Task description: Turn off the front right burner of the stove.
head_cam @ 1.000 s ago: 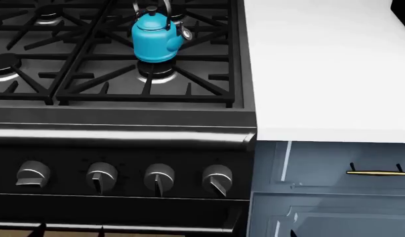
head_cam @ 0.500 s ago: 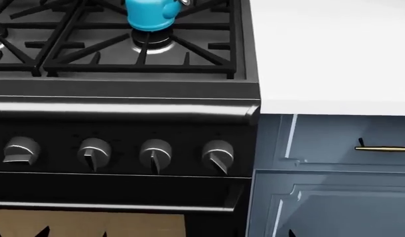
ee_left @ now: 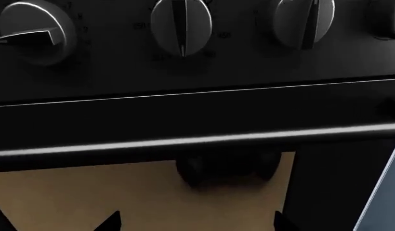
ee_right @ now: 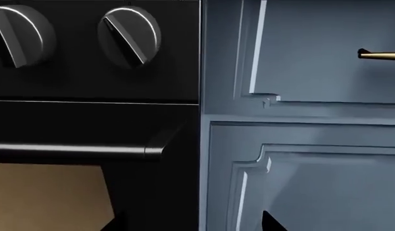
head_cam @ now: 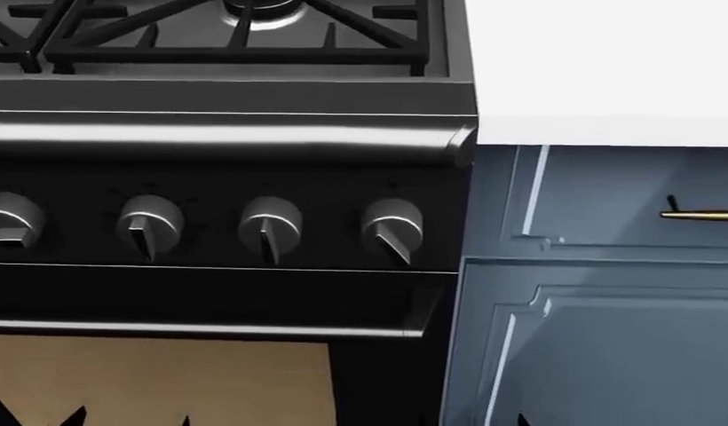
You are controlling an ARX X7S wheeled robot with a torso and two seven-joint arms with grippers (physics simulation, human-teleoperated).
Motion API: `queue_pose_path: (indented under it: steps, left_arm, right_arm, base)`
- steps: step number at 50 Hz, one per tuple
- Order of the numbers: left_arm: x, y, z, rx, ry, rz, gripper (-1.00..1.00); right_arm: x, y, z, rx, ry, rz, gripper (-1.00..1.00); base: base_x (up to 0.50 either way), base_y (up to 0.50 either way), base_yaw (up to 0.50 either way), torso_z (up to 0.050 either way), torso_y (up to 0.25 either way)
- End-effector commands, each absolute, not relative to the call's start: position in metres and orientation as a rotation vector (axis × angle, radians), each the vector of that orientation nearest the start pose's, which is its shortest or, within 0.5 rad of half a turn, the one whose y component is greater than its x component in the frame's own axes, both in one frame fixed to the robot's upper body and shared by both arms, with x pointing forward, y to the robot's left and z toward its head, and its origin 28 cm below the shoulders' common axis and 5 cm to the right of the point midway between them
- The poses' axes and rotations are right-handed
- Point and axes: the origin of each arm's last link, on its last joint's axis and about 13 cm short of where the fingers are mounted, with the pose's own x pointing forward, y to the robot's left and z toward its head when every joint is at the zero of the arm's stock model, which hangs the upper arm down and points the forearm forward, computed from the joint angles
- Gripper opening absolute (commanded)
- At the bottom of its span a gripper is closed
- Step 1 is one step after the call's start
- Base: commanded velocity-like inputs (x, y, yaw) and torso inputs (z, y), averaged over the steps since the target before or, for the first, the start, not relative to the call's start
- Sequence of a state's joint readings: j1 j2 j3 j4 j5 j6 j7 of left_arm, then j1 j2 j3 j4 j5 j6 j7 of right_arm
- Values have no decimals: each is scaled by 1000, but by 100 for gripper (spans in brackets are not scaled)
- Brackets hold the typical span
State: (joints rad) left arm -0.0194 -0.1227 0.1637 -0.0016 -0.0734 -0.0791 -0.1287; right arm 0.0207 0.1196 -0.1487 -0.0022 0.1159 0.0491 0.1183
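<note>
The stove [head_cam: 222,293] shows four knobs [head_cam: 269,226] below its front rail [head_cam: 222,142]. The rightmost knob [head_cam: 391,227] sits tilted. A blue-grey cabinet [head_cam: 601,302] adjoins on the right.

The head camera looks forward and down at the front of the stove [head_cam: 222,293], catching the grate edge at the top, the knob row [head_cam: 269,226] across the middle and the blue cabinet [head_cam: 601,293] to the right. The left wrist camera sits close and low, facing the knobs [ee_left: 181,24] and the oven handle [ee_left: 197,140]. The right wrist camera, equally near, faces the seam where stove [ee_right: 95,120] meets cabinet [ee_right: 300,144]. All three share the knob row and oven handle.
</note>
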Motion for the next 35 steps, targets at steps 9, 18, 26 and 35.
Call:
queue_pose_path:
  steps: [9, 18, 26, 35]
  left_arm:
    - [210, 203, 9, 67, 71, -30, 100]
    - [211, 203, 10, 63, 68, -28, 100]
    - [205, 203, 23, 22, -115, -68, 100]
    - [172, 200, 75, 66, -549, -103, 100]
  right_arm:
    - [212, -95, 13, -14, 46, 33, 100]
    - [212, -95, 13, -13, 46, 34, 100]
    - [206, -92, 19, -91, -67, 31, 100]
    - [182, -86, 61, -252, -435, -20, 100]
  base:
    - [0, 0, 0, -50, -63]
    - [0, 0, 0, -50, -65]
    - [0, 0, 0, -18, -14]
    - [0, 0, 0, 0, 0]
